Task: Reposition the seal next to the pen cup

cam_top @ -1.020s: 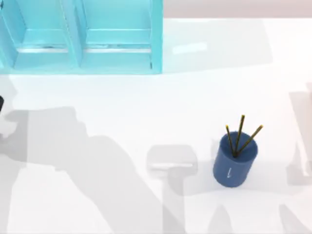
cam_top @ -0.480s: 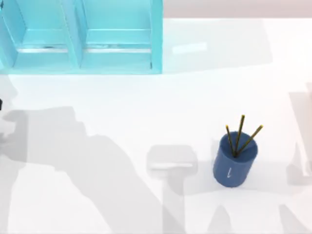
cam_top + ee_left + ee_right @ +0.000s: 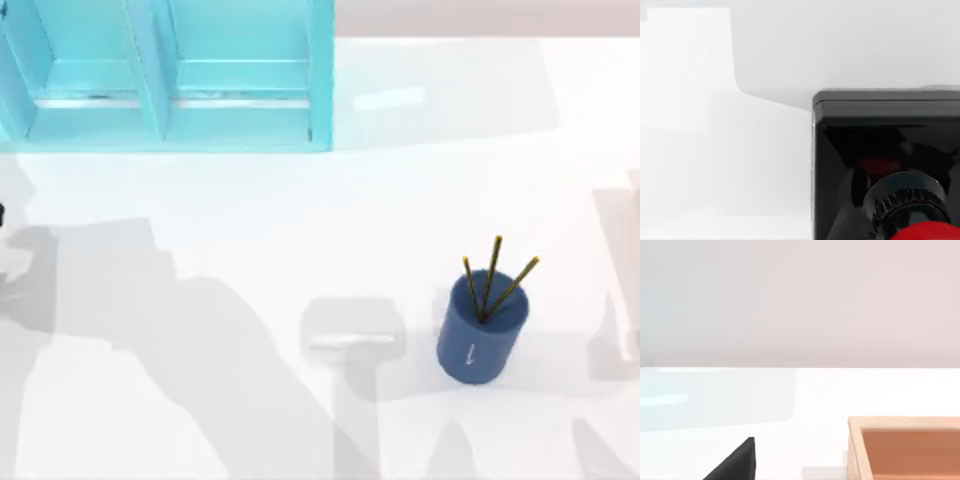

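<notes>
Seal [image 3: 885,165] close beneath left wrist camera, red knob up; finger state impossible to tell. Pen cup [image 3: 480,335] at table's right. Best carried level, set just beside cup, clear of pencils [image 3: 492,278].

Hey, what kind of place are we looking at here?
Likely a rendered desk or office tabletop: a white table with a dark blue pen cup holding pencils, a turquoise shelf unit at the back, and a seal.

Dark blue pen cup [image 3: 478,340]; black, red-knobbed seal [image 3: 885,165].
</notes>
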You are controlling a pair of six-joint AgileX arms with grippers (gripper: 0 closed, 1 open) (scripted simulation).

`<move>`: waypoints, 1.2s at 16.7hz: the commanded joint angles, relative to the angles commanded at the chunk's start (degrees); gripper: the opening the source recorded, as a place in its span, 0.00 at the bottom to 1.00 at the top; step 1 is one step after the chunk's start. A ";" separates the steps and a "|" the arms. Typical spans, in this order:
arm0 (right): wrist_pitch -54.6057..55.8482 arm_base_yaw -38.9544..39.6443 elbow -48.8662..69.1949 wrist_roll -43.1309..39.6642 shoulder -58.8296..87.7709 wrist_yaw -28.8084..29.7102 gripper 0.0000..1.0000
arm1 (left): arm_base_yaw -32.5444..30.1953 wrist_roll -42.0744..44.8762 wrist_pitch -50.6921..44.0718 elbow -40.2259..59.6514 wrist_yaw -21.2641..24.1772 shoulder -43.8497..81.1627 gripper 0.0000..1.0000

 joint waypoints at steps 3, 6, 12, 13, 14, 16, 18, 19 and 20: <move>0.00 0.00 0.00 0.00 0.00 0.00 1.00 | -0.13 0.07 -0.01 0.01 0.00 -0.04 0.00; 0.00 0.00 0.00 0.00 0.00 0.00 1.00 | -1.83 -1.59 -2.17 1.97 0.01 -0.20 0.00; 0.00 0.00 0.00 0.00 0.00 0.00 1.00 | -13.34 -12.91 -17.96 14.82 -0.02 -2.85 0.00; 0.00 0.00 0.00 0.00 0.00 0.00 1.00 | -15.47 -15.08 -20.98 17.09 -0.03 -3.48 0.00; 0.00 0.00 0.00 0.00 0.00 0.00 1.00 | -17.44 -17.12 -23.86 19.15 -0.04 -4.10 0.00; 0.00 0.00 0.00 0.00 0.00 0.00 1.00 | -20.73 -20.60 -28.01 22.48 -0.04 -5.20 0.00; 0.00 0.00 0.00 0.00 0.00 0.00 1.00 | -22.29 -22.18 -29.84 24.00 -0.04 -5.86 0.00; 0.00 0.00 0.00 0.00 0.00 0.00 1.00 | -22.36 -22.25 -29.93 24.07 -0.04 -5.90 0.00; 0.00 0.00 0.00 0.00 0.00 0.00 1.00 | -22.36 -22.25 -29.93 24.07 -0.04 -5.90 0.00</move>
